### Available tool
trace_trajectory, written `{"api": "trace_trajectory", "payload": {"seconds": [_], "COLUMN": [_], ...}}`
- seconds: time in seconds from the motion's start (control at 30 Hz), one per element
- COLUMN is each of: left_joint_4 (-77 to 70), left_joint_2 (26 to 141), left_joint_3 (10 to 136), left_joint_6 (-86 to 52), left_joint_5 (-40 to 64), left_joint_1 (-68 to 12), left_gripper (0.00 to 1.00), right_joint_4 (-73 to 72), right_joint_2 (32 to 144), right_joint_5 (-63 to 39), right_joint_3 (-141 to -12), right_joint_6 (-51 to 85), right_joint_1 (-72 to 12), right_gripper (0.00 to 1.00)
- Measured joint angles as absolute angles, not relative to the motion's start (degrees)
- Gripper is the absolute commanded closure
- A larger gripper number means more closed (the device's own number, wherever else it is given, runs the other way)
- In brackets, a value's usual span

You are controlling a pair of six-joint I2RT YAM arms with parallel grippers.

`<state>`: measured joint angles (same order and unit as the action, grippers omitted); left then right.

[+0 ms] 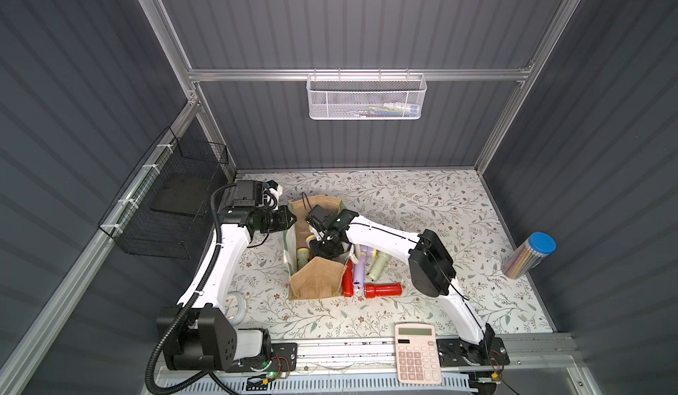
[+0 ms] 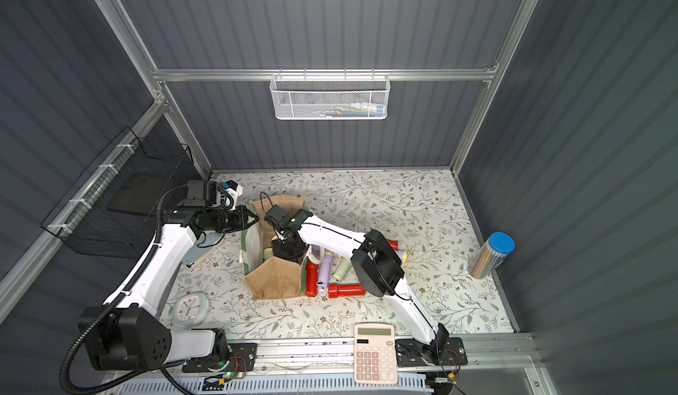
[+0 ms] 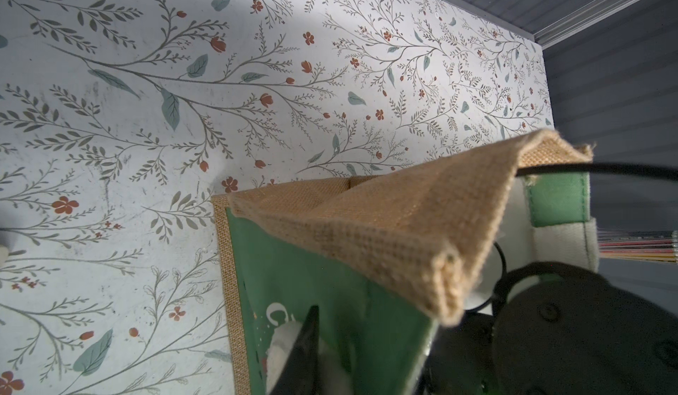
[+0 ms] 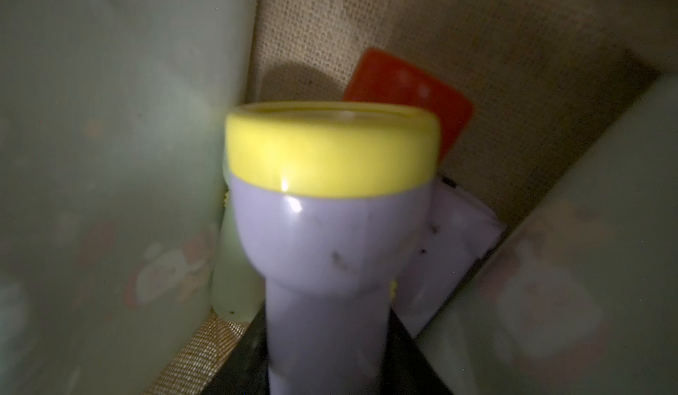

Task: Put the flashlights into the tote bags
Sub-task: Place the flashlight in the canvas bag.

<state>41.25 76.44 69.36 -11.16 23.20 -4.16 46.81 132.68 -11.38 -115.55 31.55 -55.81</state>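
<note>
The tan jute tote bag (image 1: 315, 270) (image 2: 273, 277) (image 3: 385, 228) stands open mid-table. My left gripper (image 1: 291, 218) (image 2: 254, 218) is shut on its left rim; one black finger (image 3: 307, 341) lies against the green panel and white rope. My right gripper (image 1: 323, 247) (image 2: 284, 249) (image 4: 328, 338) reaches down inside the bag, opening around a lilac flashlight (image 4: 330, 246) with a yellow ring. Red (image 4: 403, 96), pale green (image 4: 234, 264) and lilac (image 4: 455, 250) flashlights lie in the bag beneath it. Outside, right of the bag, lie red (image 1: 383, 290), lilac (image 1: 358, 274) and pale green (image 1: 379, 266) flashlights.
A pink calculator (image 1: 418, 352) sits at the front edge and a round clock (image 2: 190, 308) at the front left. The clear pencil tube (image 1: 528, 255) leans at the right wall. A white mesh basket (image 1: 367, 97) hangs on the back wall, a black wire basket (image 1: 172, 209) on the left.
</note>
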Motion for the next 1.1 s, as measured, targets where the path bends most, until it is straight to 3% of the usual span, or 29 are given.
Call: {"api": "trace_trajectory", "payload": {"seconds": [0.63, 1.1], "left_joint_4": [41.3, 41.3], "left_joint_2": [76.4, 76.4], "left_joint_3": [69.4, 69.4], "left_joint_6": [-11.1, -11.1], "left_joint_5": [23.2, 23.0], "left_joint_1": [-4.2, -4.1], "left_gripper": [0.80, 0.80], "right_joint_4": [45.1, 37.6], "right_joint_2": [131.3, 112.9], "right_joint_5": [-11.8, -10.2], "right_joint_3": [-114.8, -109.4], "right_joint_6": [29.8, 26.0], "right_joint_1": [-55.8, -55.7], "right_gripper": [0.30, 0.24]}}
